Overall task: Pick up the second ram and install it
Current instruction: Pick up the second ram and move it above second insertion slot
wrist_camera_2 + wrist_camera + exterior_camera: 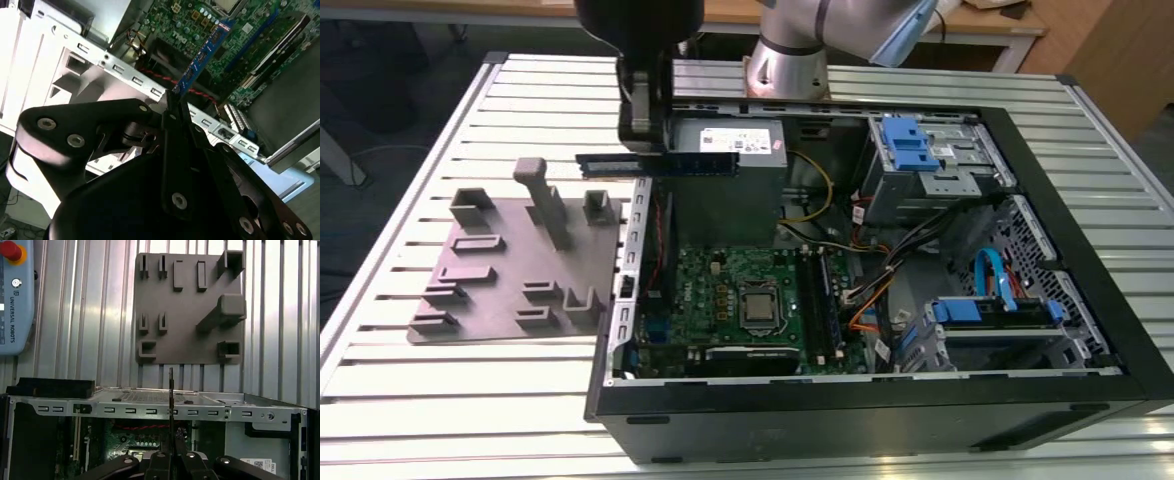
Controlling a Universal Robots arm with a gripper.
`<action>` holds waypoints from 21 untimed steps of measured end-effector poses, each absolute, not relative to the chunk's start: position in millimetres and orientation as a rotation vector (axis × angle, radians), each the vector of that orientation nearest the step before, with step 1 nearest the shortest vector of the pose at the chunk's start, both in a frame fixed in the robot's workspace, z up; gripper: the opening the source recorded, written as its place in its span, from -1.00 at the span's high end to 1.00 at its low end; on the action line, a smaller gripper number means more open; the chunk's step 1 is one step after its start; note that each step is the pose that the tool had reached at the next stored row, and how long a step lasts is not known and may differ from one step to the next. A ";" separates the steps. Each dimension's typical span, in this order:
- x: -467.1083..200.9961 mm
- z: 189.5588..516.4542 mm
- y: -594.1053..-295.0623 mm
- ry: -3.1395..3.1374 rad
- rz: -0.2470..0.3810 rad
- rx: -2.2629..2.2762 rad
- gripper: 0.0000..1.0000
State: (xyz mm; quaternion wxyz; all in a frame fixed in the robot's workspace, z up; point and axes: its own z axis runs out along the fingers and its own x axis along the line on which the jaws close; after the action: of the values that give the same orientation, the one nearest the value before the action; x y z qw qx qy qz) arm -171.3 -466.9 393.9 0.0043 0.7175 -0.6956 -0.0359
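Note:
The second ram (659, 164) is a thin dark blue-green stick held level in the air above the left wall of the open computer case (1067, 150). My gripper (640, 150) is shut on it from above. In the second wrist view the ram (205, 49) sticks out from the black fingertips (169, 111) toward the green motherboard (200, 20). In the first wrist view I see the ram (171, 400) edge-on as a thin line rising from the gripper (171, 452), over the case's metal rim (150, 407). The motherboard (734, 290) with its long black slots (819, 300) lies below, toward the exterior view's right.
A grey fixture plate (494, 280) with raised blocks lies on the slatted table (427, 150), at the exterior view's left of the case. Inside the case are a power supply (734, 150), cables (881, 260) and blue drive bays (907, 140). A teach pendant (15, 295) rests on the table.

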 end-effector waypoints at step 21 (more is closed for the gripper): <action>-106.6 393.8 -466.9 -2.179 -0.113 2.248 0.73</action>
State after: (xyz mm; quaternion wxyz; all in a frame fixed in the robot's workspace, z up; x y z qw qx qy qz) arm -106.6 -466.9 393.8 0.0046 0.7175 -0.6956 -0.0361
